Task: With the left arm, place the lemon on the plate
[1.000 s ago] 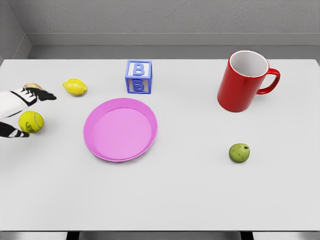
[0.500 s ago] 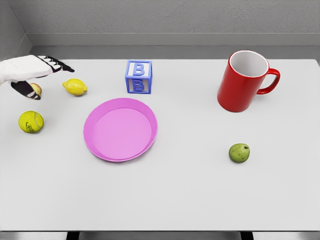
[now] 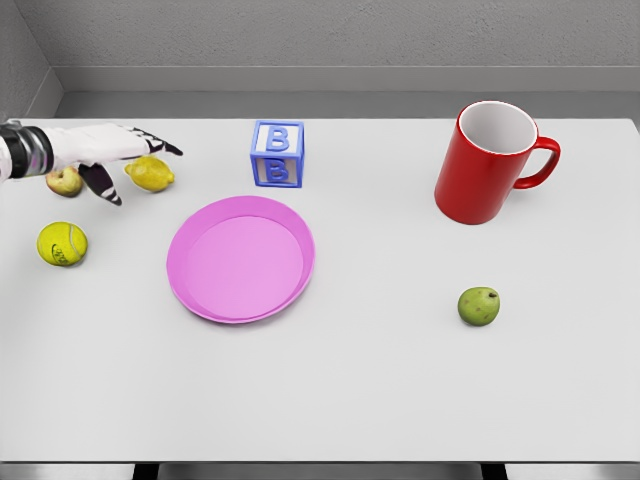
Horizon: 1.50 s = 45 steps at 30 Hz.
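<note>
A yellow lemon [image 3: 152, 175] lies on the white table at the far left. My left hand [image 3: 128, 160] hovers over it from the left, fingers spread open, the fingertips [image 3: 165, 147] reaching just above and past the lemon, the thumb hanging down at its left. Nothing is held. The pink plate [image 3: 240, 258] lies flat to the lower right of the lemon, with nothing on it. My right arm does not show.
A blue letter block [image 3: 277, 153] stands behind the plate. A yellow tennis ball [image 3: 62, 243] and a small apple-like fruit [image 3: 63, 181] sit near the left edge. A red mug [image 3: 490, 162] is at the back right, a green apple [image 3: 479, 306] at the right.
My left hand has risen from beside the tennis ball, moved back and then rightward, now reaching over the lemon. No object has moved.
</note>
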Available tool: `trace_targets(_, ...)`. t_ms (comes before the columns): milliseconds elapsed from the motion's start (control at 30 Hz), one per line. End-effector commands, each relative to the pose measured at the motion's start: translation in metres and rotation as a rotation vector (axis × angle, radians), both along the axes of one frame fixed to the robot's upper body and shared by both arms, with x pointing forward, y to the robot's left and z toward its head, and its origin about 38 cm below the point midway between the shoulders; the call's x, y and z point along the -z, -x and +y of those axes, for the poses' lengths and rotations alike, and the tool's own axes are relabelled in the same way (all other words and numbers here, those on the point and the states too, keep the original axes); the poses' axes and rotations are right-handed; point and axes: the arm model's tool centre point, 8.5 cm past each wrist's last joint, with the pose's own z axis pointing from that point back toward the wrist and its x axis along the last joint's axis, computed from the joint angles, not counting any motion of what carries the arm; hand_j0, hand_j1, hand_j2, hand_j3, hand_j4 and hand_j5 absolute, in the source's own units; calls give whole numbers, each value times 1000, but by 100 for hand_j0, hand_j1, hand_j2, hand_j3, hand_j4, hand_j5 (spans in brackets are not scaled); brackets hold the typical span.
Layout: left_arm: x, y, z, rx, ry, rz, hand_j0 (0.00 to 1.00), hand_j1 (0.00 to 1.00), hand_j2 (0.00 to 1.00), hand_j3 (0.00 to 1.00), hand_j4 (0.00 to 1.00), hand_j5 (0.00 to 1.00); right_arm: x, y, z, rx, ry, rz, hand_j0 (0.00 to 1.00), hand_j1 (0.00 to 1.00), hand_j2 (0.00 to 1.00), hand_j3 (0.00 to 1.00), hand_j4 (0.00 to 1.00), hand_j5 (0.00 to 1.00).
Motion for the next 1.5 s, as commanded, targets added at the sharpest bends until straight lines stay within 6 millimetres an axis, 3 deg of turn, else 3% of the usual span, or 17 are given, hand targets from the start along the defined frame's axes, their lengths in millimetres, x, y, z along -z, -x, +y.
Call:
trace_targets(0,3,-1,-2,-3,7,6,100,100,100,100,100,100,0,1,0,1,0,1,100,100,100,100,100,100)
trace_targets(67,4,-3,-13,12,20,7,100,100,100,100,100,100,0,1,0,1,0,1,100,100,100,100,100,100)
trace_targets(367,4,-5,-14,17,-13,2,100,100,100,100,100,100,0,0,0,1,0,0,100,100,100,100,100,100)
trace_targets(433,6,-5,-16,21,-35,4,93,93,93,93,93,93,0,0,0,1,0,0,100,100,100,100,100,100)
trace_targets(667,17,-9,-31,36,-63,18,91,91,91,91,91,91,0,0,0,1,0,0,100,100,100,100,100,100)
trace_targets(933,18,-14,-12,-23,-73,42,94,94,94,94,94,94,0,0,0,1,0,0,100,100,100,100,100,100)
trace_targets(1100,22,-16,-25,1,-99,43,94,94,94,94,94,94,0,0,0,1,0,0,100,100,100,100,100,100)
trace_targets(1267,17,-17,-18,-10,-108,36,76,76,76,76,76,76,0,1,0,1,0,1,100,100,100,100,100,100)
trace_targets(1467,18,-19,-12,-29,-132,44,74,74,74,74,74,74,0,1,0,1,0,1,100,100,100,100,100,100)
